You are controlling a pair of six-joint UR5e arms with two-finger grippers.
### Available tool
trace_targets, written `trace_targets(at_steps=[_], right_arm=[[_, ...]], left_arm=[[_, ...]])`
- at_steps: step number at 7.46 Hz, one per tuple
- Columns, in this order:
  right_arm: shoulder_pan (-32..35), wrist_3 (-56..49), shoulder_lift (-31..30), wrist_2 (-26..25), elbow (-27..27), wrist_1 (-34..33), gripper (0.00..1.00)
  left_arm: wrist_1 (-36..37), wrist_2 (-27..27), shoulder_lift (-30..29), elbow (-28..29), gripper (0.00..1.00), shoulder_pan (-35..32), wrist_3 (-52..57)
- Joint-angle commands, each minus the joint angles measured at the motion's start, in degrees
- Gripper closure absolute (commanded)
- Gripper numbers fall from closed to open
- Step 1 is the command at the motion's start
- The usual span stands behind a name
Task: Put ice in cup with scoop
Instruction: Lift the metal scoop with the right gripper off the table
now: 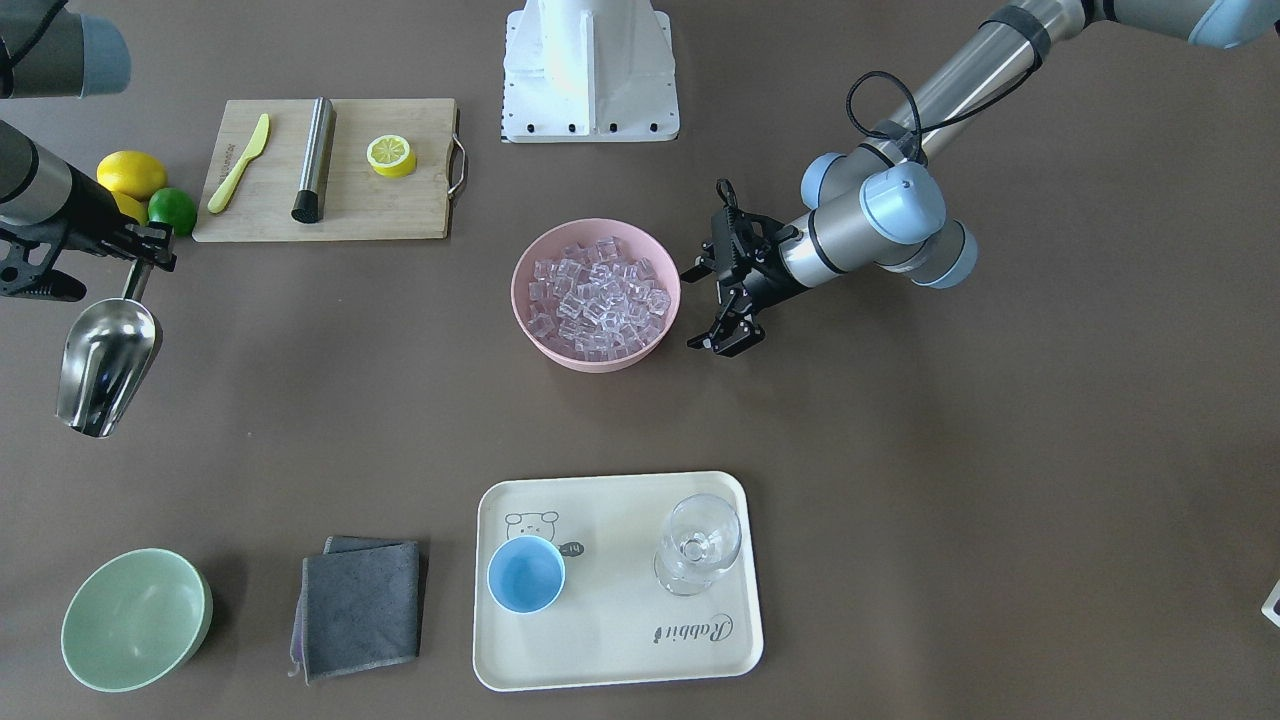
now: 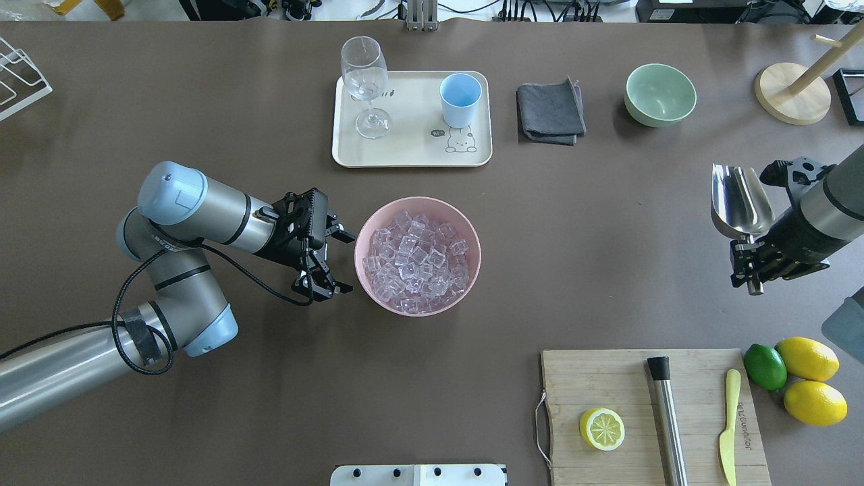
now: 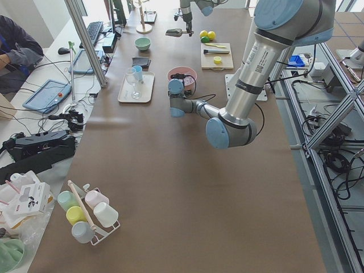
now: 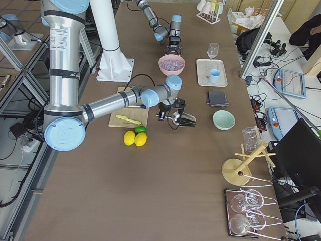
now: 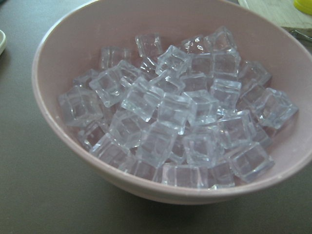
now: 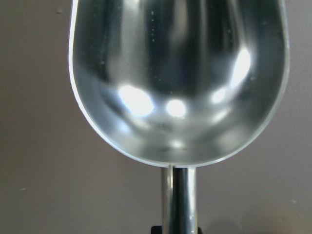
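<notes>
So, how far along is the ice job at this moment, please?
Done: the right gripper is shut on the handle of the scoop. In hand: the scoop is empty and far from the pink bowl. Left: scoop ice and pour it into the light-blue cup, which stands empty on the tray. The left gripper is open beside the bowl.
</notes>
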Motion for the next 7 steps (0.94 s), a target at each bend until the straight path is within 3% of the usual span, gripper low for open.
trace_targets(at_steps=[1,3,7], right_arm=[[0.84,-9.28,9.08,-6.02,9.66,-16.02,1.00],[0.41,-26.15,12.46,-12.25,9.14,-18.96,1.00],[0.14,-62.02,12.90,-18.14,10.88,-22.47,1.00]], left_arm=[[0.00,-0.30,-0.54,0.34,0.02,0.07,-0.17],[0.00,-0.30,-0.45,0.34,0.02,0.07,0.01],[-0.17,-0.30,-0.72,0.34,0.02,0.34,0.01]])
